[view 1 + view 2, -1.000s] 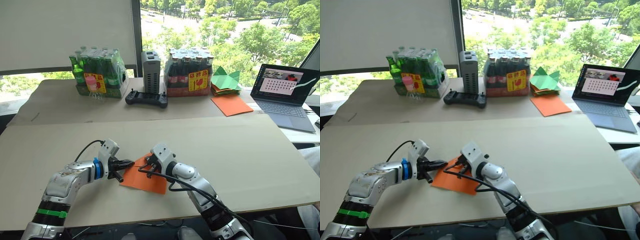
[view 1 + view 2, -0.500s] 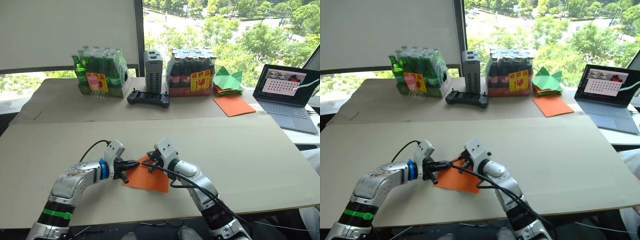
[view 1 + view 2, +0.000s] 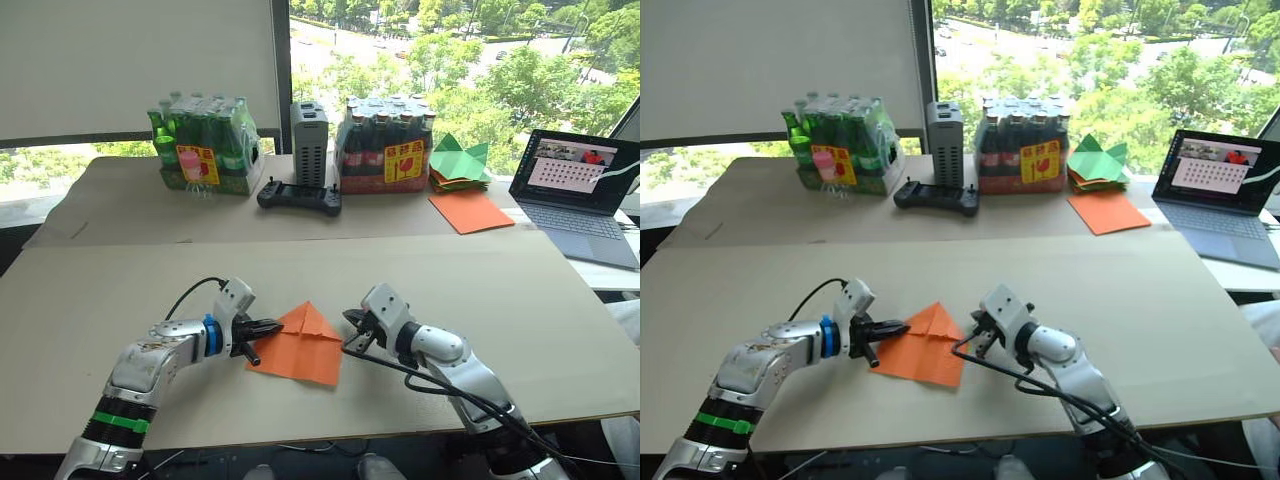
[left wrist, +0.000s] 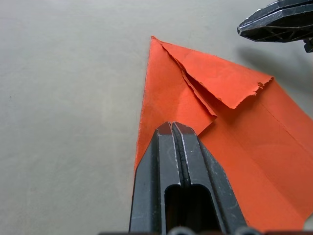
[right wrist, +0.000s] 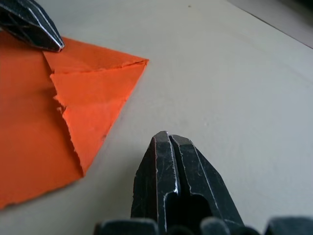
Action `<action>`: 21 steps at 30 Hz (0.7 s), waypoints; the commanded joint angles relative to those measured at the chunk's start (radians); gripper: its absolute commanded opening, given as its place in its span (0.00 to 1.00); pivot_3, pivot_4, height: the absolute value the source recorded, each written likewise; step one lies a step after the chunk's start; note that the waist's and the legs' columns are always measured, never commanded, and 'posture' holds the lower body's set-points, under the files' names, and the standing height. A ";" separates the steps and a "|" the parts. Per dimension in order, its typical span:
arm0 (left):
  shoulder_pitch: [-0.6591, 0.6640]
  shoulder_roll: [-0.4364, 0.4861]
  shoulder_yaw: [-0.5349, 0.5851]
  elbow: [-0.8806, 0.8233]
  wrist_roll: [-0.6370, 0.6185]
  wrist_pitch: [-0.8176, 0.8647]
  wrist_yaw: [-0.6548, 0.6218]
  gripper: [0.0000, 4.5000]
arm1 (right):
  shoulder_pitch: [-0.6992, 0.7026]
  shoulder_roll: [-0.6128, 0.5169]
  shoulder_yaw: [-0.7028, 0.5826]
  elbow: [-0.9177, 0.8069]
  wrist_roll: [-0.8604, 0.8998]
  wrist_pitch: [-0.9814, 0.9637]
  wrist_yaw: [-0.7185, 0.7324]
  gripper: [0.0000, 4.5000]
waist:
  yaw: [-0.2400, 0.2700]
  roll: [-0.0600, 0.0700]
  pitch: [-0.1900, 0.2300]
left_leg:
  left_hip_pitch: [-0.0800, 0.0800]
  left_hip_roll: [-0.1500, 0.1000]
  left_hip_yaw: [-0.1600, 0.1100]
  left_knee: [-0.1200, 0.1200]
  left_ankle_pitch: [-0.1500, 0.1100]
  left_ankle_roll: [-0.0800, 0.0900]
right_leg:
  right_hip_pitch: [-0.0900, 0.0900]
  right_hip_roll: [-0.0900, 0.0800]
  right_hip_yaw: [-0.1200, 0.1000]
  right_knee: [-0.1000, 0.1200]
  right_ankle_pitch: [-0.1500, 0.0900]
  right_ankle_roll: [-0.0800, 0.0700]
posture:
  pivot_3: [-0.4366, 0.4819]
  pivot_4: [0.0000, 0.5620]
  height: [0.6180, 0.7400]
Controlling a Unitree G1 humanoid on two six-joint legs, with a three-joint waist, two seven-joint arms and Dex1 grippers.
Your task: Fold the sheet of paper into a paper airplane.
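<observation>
The sheet of paper (image 3: pixel 300 343) lies flat on the table near its front edge, bright orange, with its two far corners folded in as flaps (image 4: pixel 220 78) that meet at a point (image 3: pixel 305 304). My left gripper (image 3: pixel 276 327) is shut, its tips resting on the sheet's left edge, seen from above in the left wrist view (image 4: pixel 171 128). My right gripper (image 3: pixel 353 323) is shut and hovers above the bare table just right of the sheet, apart from it (image 5: pixel 166 138).
At the back stand a pack of green bottles (image 3: pixel 200 148), a grey box (image 3: pixel 308 130), a black controller (image 3: pixel 298 197) and a pack of dark bottles (image 3: pixel 385 150). Green paper shapes (image 3: pixel 458 160), a bigger orange sheet (image 3: pixel 470 211) and a laptop (image 3: pixel 580 190) lie at the back right.
My right gripper has pulled off the sheet and moved right over the bare table. The folded flaps now show. My left gripper stays at the sheet's left edge.
</observation>
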 commanded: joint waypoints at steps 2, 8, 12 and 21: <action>0.008 -0.002 -0.033 0.042 0.034 0.008 0.000 0.01 | 0.021 -0.056 -0.007 -0.068 0.048 -0.044 0.106 0.00 | 0.003 0.000 0.000 | 0.000 0.000 0.000 0.000 0.000 0.000 | 0.000 0.000 0.000 0.000 0.000 0.000 | 0.48 0.27 1.00; 0.001 -0.002 -0.038 0.053 0.039 0.002 -0.007 0.01 | 0.033 -0.084 0.004 -0.105 0.081 -0.042 0.182 0.00 | 0.004 0.000 0.000 | 0.000 0.000 0.000 0.000 0.000 0.000 | 0.000 0.000 0.000 0.000 0.000 0.000 | 0.48 0.27 1.00; 0.000 -0.003 -0.038 0.053 0.039 0.001 -0.006 0.01 | 0.027 -0.095 0.010 -0.099 0.064 -0.060 0.194 0.00 | 0.005 0.000 0.000 | 0.000 0.000 0.000 0.000 0.000 0.000 | 0.001 0.000 0.000 0.000 0.000 0.000 | 0.48 0.27 1.00; 0.007 0.002 -0.034 0.048 0.040 0.001 -0.007 0.01 | 0.033 -0.134 0.039 -0.090 0.030 -0.108 0.226 0.00 | 0.005 0.000 0.000 | 0.000 0.000 0.000 0.000 0.000 0.000 | 0.001 0.000 0.000 0.000 0.000 0.000 | 0.48 0.27 1.00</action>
